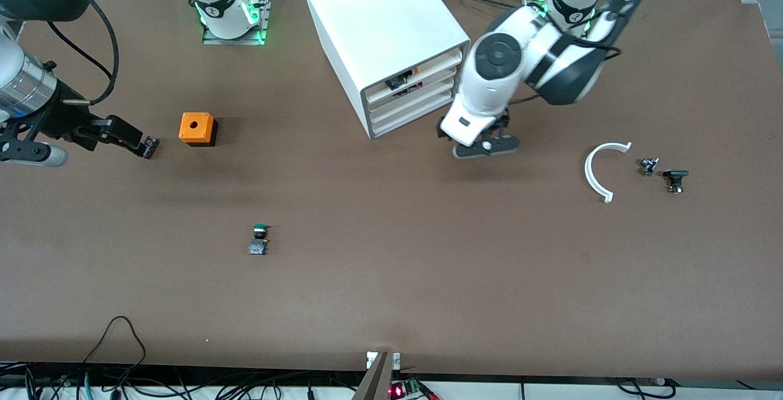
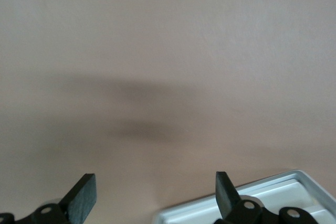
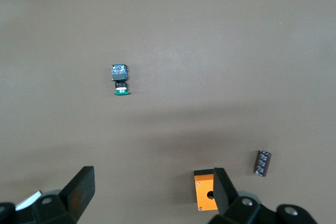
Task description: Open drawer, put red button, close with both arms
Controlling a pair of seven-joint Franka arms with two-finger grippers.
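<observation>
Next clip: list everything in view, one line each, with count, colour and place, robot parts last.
cabinet: 1, white, between the arm bases; drawer shut.
orange box: 1, orange and black, toward the right arm's end.
capacitor: 1, dark, beside the orange box.
green button: 1, green cap, nearer the camera than the orange box.
curved strip: 1, white, toward the left arm's end.
small parts: 2, dark, beside the strip.
red button: 1, partly visible inside the cabinet.
left gripper: open, in front of the cabinet.
right gripper: open, over the orange box.

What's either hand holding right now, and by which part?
Nothing. The left hand is open in front of the cabinet; the right hand is open above the orange box.
</observation>
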